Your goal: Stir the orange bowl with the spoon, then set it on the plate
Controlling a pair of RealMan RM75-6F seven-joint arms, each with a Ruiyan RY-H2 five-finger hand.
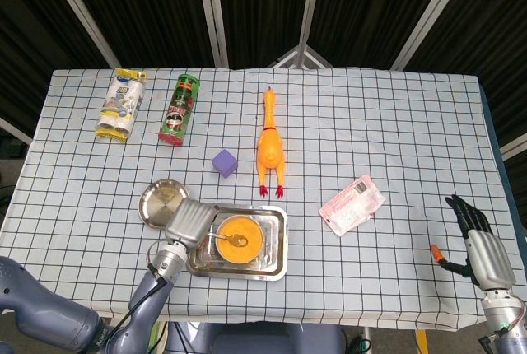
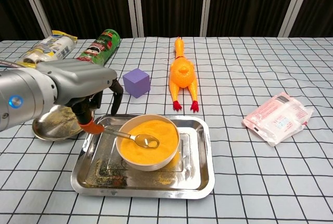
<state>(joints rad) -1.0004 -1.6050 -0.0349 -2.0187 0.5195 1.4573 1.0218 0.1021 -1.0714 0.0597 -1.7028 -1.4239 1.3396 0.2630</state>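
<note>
On your far left, a yellow-and-white snack bag [image 1: 121, 104] lies at the back of the checked worktop [image 1: 395, 123], with a green cylindrical chip can [image 1: 179, 109] on its side just beside it. Nearer you sits the small round steel plate [image 1: 159, 202], dusted with yellowish powder and apart from the tray. Your left robot hand [image 2: 88, 91] hangs over the left edge of the rectangular steel tray [image 2: 200, 174], fingers curled downward, an orange fingertip right at the end of the metal spoon [image 2: 127, 136]; you cannot tell from either view whether it actually pinches the handle. The spoon's handle leans on the rim of the orange bowl [image 2: 148, 141], its scoop resting on the orange filling. The bowl stands in the middle of the tray. Behind the tray lie a purple cube [image 1: 224, 163] and a yellow rubber chicken [image 1: 269, 146], stretched away from you. Further right lies a pink-and-white plastic packet [image 1: 352, 204]. Your right robot hand [image 1: 476, 243] hovers over the worktop near its right edge, fingers spread, holding nothing.
</note>
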